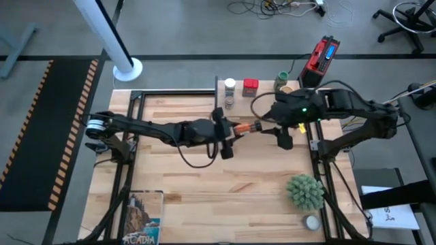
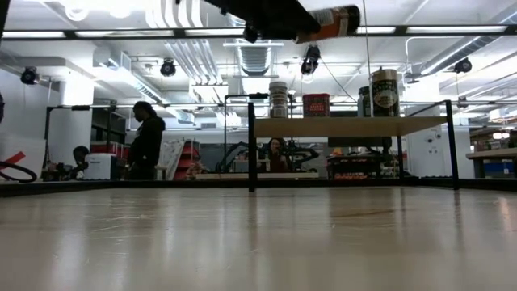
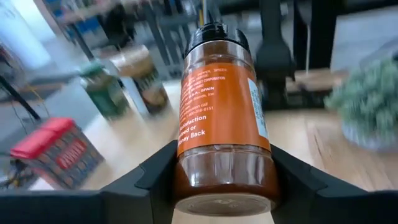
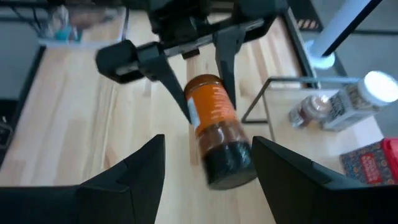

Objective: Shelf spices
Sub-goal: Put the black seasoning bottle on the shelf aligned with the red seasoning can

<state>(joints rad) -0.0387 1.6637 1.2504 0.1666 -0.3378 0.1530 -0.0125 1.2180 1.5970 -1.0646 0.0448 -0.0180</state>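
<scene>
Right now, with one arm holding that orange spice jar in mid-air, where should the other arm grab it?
At the black-lidded end. The left end effector clamps the orange spice jar near its base, lying sideways, so the lid end points free toward the open right end effector. That arm could close around the lid end from its own side, probably cleanly.
</scene>
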